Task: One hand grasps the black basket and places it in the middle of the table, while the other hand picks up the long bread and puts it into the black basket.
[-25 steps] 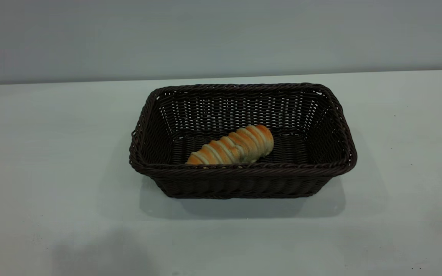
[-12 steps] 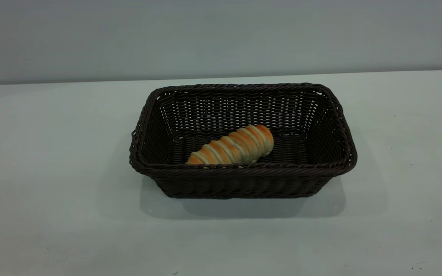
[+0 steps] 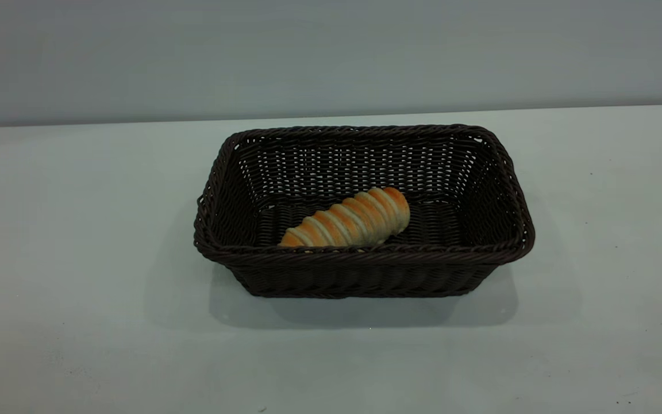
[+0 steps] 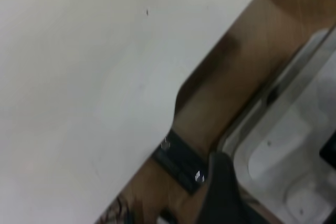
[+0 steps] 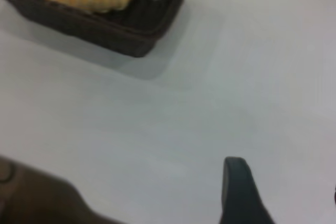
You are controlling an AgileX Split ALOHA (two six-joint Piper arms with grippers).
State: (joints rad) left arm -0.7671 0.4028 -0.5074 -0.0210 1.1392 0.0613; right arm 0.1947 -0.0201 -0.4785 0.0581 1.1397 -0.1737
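The black basket [image 3: 364,270] sits mid-table, and the long bread [image 3: 347,221] lies slantwise on its floor, thin end toward the left near corner, so the task looks finished. Neither arm shows from outside; each wrist view shows one dark fingertip clearly and just the edge of the other, and the left pincer is wide open and the right partly open. Best now: keep both arms clear. The table [image 3: 66,241] is pale and plain, with a grey wall behind.

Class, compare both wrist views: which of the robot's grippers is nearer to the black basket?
Right. The right gripper hangs over bare table with the black basket in its view. The left gripper is at the table edge, no basket in its view.
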